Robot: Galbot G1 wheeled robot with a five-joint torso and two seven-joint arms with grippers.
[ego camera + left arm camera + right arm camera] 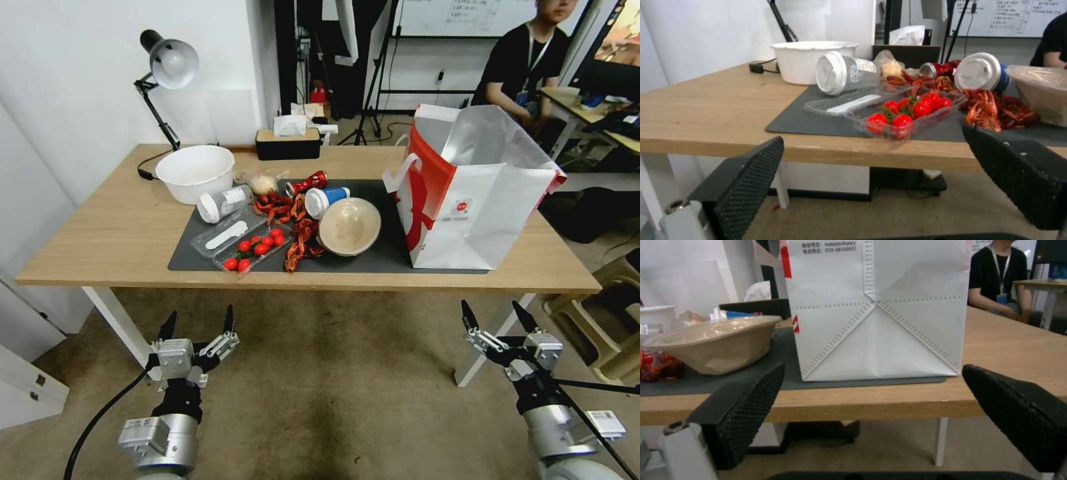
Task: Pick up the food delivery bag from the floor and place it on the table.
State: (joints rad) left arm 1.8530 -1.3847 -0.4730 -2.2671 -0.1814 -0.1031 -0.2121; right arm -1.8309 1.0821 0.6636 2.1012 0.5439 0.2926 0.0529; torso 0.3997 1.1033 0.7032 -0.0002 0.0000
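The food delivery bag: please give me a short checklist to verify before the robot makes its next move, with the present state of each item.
1. Food delivery bag on the table: ok.
2. Bag upright, mouth open upward: ok.
3. Bag base fully supported, partly on the dark grey mat: ok.
4. Left gripper open, holding nothing, below the table edge: ok.
5. Right gripper open, released, below the table edge: ok.
6. Bag contents: cannot tell.
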